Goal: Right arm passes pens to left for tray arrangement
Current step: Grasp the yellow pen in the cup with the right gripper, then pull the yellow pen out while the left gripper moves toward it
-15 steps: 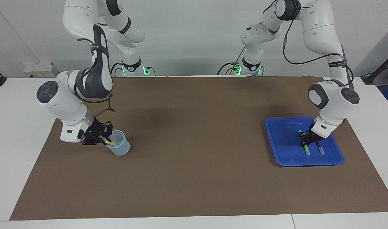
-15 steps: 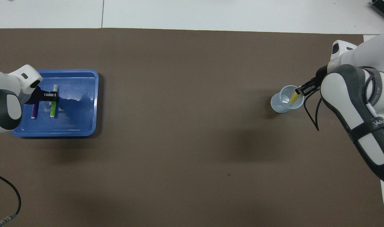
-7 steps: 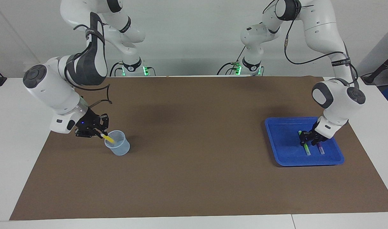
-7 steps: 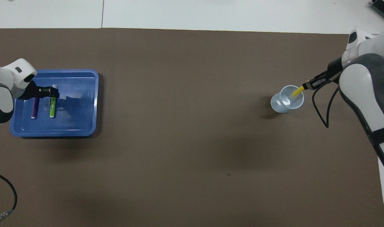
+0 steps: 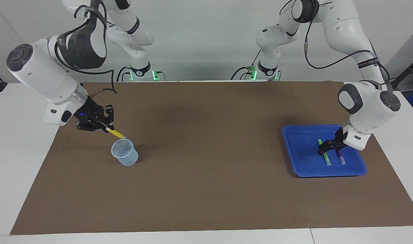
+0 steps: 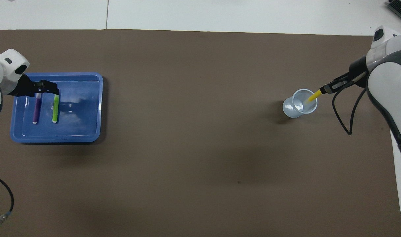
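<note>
over the small translucent pale-blue cup (image 5: 124, 152), the right gripper (image 5: 103, 126) is closed on the slim yellow marker pen (image 5: 117, 133). half a second ago the pen's lower part sat inside the cup; now its pale tip is level with the cup's rim in the facing view, so the pen is nearly drawn clear. the right arm (image 5: 50, 78), white with a broad black strap and a small blue light at the wrist, has risen with it. the cup stands where it was, toward the right arm's end of the brown table mat (image 5: 206, 189).

over the shallow bright-blue plastic tray (image 5: 296, 149), the left gripper (image 5: 325, 145) has lifted off the slim green marker pen (image 5: 326, 157) and hangs just above its upper end, holding nothing; whether its fingers are spread cannot be told. the green pen and the slim purple marker pen (image 5: 341, 158) lie side by side in the tray, unmoved.

judgement: two pens are placed, the yellow pen is the last, and the left arm (image 5: 365, 108) is free for the handover.
</note>
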You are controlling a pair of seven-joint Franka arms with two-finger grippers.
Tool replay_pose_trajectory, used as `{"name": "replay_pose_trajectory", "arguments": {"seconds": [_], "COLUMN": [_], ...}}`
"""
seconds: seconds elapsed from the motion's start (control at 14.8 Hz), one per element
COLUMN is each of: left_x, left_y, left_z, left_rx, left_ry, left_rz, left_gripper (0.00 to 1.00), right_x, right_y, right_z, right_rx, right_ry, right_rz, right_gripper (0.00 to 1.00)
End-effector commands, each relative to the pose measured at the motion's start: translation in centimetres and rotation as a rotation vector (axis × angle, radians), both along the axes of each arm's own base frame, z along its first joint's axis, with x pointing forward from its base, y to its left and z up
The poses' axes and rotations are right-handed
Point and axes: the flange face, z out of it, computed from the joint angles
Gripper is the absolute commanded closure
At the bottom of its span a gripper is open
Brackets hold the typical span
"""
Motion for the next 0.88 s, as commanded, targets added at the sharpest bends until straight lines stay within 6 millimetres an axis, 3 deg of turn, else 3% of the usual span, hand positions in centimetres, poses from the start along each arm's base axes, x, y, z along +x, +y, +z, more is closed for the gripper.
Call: {"name": "replay_pose_trajectory", "arguments": {"seconds": [0.0, 0.27, 0.54, 0.81], "left_x": [-0.5, -1.4, -1.9, -3.5], "left_y": [-1.7, -6.3, -13.5, -21.9], "left_z": [1.9, 4.2, 6.3, 8.3], "left_rx": [-0.067, -0.189, -0.181, -0.173], "left_ry": [0.06, 0.125, 0.157, 0.209], "left_rz": [0.141, 0.421, 0.595, 0.844], "left_gripper": [0.0, 0.0, 0.0, 0.0], "right_x": [-0.1, 0.1, 0.1, -0.3], "right_y": [0.5, 3.0, 7.4, 12.4], "right_z": [1.1, 1.5, 1.9, 2.1], "right_rx": [0.09, 0.189, 0.265, 0.29], "right_ry": [0.04, 0.105, 0.19, 0.253], "right_rz": [-0.111, -0.286, -0.452, -0.549], "right_gripper": [0.84, 0.85, 0.85, 0.85]}}
